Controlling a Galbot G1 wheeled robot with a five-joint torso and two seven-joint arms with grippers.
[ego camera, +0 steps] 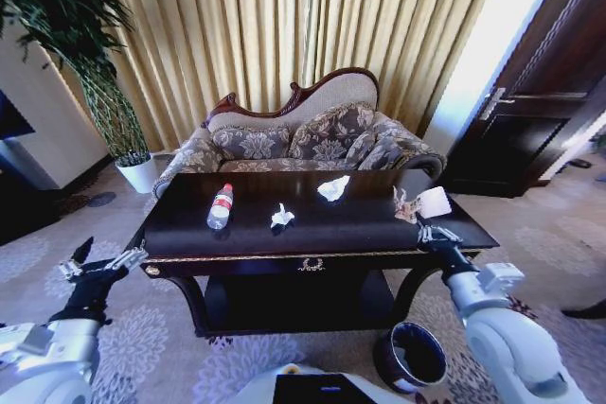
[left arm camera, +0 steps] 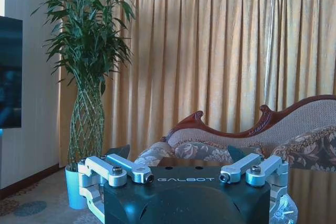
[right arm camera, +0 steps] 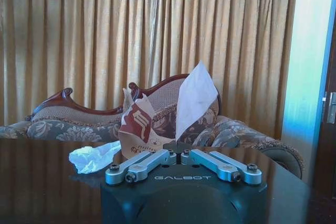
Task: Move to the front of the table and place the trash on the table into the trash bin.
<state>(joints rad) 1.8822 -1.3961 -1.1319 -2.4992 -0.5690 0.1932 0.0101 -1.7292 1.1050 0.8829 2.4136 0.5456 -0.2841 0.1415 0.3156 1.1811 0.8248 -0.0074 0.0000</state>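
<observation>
The dark glossy table [ego camera: 189,234] stands right in front of me. On it lie a clear bottle [ego camera: 220,206] with a red label, a crumpled tissue [ego camera: 281,218] and a second tissue [ego camera: 332,188] [right arm camera: 93,157] farther back. At the table's right end my right gripper [ego camera: 428,229] [right arm camera: 176,149] is shut on the base of a brown-and-white wrapper [ego camera: 409,205] [right arm camera: 137,124] with a white paper flap [ego camera: 435,202] [right arm camera: 195,95]. My left gripper [ego camera: 102,260] [left arm camera: 178,153] hangs open off the table's left end, holding nothing. The dark round trash bin [ego camera: 412,355] stands on the floor, below my right arm.
A patterned sofa [ego camera: 303,144] stands behind the table before gold curtains. A potted plant in a white pot [ego camera: 139,175] [left arm camera: 74,192] is at the back left. A dark door [ego camera: 540,111] is on the right. Patterned carpet [ego camera: 170,338] lies around the table.
</observation>
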